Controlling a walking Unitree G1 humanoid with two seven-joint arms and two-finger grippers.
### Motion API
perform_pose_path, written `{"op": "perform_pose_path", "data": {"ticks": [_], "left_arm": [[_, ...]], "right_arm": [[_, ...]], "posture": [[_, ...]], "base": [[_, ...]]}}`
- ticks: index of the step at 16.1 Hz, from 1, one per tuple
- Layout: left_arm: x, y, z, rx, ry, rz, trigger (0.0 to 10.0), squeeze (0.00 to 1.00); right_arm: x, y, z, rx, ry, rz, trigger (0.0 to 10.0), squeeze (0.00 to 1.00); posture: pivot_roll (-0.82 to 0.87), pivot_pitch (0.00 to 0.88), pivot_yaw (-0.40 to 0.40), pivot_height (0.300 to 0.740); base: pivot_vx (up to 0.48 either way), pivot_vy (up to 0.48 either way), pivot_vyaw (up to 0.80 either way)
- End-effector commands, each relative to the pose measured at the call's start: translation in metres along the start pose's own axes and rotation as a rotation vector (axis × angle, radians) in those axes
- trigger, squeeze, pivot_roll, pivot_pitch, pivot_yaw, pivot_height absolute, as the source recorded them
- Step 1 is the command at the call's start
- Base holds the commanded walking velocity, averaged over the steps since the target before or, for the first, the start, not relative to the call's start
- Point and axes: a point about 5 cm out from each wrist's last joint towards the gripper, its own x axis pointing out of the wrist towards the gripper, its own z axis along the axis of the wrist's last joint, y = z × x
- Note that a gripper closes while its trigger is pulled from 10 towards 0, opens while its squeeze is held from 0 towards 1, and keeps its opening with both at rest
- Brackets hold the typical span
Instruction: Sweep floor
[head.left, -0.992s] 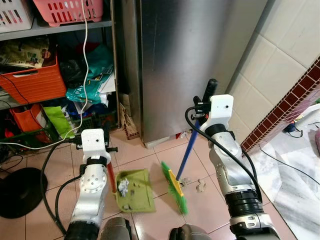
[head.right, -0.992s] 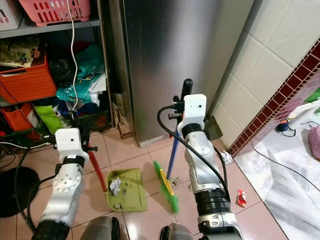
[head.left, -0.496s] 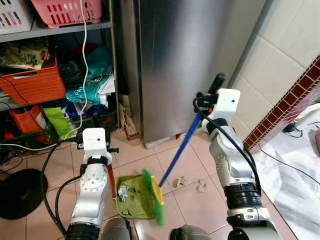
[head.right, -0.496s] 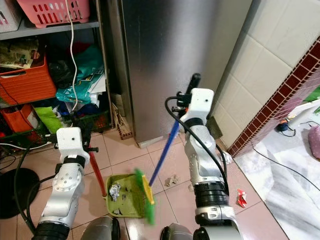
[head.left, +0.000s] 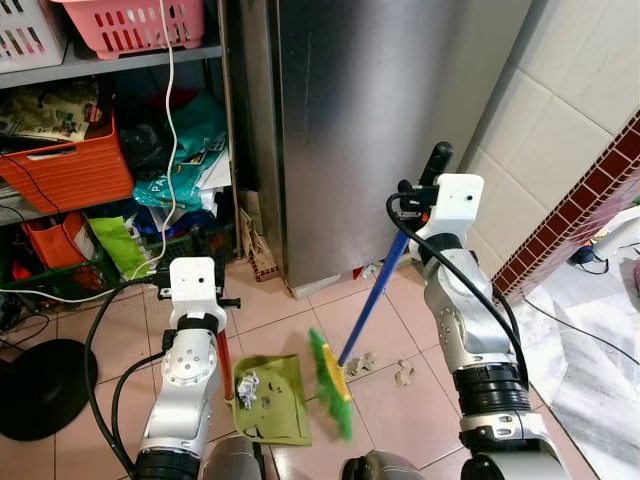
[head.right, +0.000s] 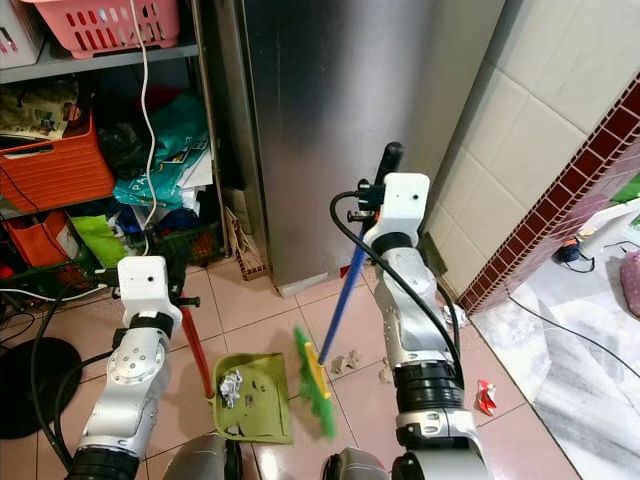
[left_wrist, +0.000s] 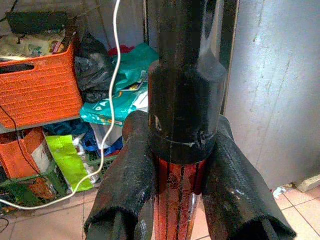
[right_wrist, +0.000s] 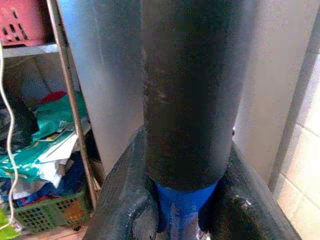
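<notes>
A green dustpan lies on the pink floor tiles with a crumpled foil ball and small bits in it. Its red handle rises to my left gripper, which is shut on it just below the black cap. My right gripper is shut on the broom's blue handle under its black grip. The broom's green head is blurred and sits by the pan's right edge. Two crumpled paper scraps lie on the tiles to the right of the broom head.
A steel fridge stands straight ahead, and a cluttered shelf with an orange crate is at the left. A tiled wall closes the right side. A black round base sits at the lower left. A red scrap lies right of my right arm.
The broom head swept left onto the dustpan, then swung back right to the pan's edge. The left arm and dustpan stayed nearly still.
</notes>
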Motion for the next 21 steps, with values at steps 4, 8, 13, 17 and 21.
{"op": "perform_pose_path", "data": {"ticks": [4,8,13,17,21], "left_arm": [[0.003,0.002,0.010,-0.007,-0.034,-0.006,10.0,0.00],[0.006,0.001,0.013,0.004,-0.051,-0.015,10.0,0.00],[0.011,0.008,0.021,-0.009,-0.090,0.047,10.0,0.00],[0.009,0.007,0.018,-0.010,-0.082,0.039,10.0,0.00],[0.011,0.007,0.020,-0.007,-0.087,0.038,10.0,0.00]], "right_arm": [[0.010,0.004,0.023,-0.049,-0.111,0.014,10.0,0.00],[0.016,0.019,0.040,-0.166,-0.220,0.079,10.0,0.00],[0.023,0.029,0.054,-0.235,-0.294,0.134,10.0,0.00],[0.022,0.028,0.050,-0.228,-0.291,0.122,10.0,0.00],[0.023,0.025,0.050,-0.205,-0.286,0.117,10.0,0.00]], "posture": [[0.01,0.000,-0.005,0.740],[0.04,0.000,-0.010,0.740],[0.05,0.000,-0.037,0.740],[0.04,0.000,-0.035,0.740],[0.03,0.000,-0.032,0.740]], "base": [[0.000,0.000,0.00],[0.000,0.000,0.00],[0.000,0.000,0.00],[0.000,0.000,0.00],[0.000,0.000,0.00]]}}
